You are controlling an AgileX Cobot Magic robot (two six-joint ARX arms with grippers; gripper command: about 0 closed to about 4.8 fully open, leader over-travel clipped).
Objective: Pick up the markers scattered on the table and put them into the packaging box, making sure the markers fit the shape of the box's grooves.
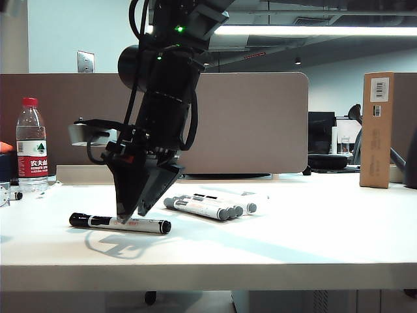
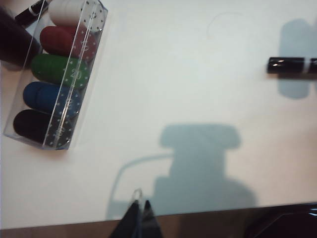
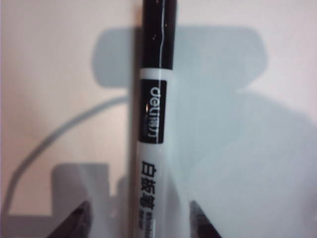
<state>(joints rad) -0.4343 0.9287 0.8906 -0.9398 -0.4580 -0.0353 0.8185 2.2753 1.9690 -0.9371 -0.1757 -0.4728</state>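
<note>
**Right gripper straddles a lone marker on the white desk**

The white table (image 1: 313, 228) is smooth and brightly lit, with a thick front edge; hard shadows of the arms fall across it. Behind it runs a beige partition, with a blue-grey wall, a ceiling light strip and dark office gear beyond. A brown cardboard box (image 1: 377, 129) with barcode stickers stands upright at the far right, and a red-capped water bottle (image 1: 31, 145) stands at the far left.

One marker (image 1: 121, 223), white-barrelled with black ends, lies alone near the front of the table. The right gripper (image 1: 131, 214) points down onto it, tips at table level. In the right wrist view the marker (image 3: 152, 124) runs between the two dark fingertips (image 3: 74, 225), which stand apart on either side of the barrel, not pinching it.

Several more markers (image 1: 208, 207) with grey caps lie side by side just behind, in the barely visible clear packaging box (image 1: 257, 193).

The left gripper (image 2: 140, 210) hangs over bare table with its tips nearly together, holding nothing. Its camera also sees a clear case of coloured chips (image 2: 57, 74) and the marker's black end (image 2: 292, 67).
</note>
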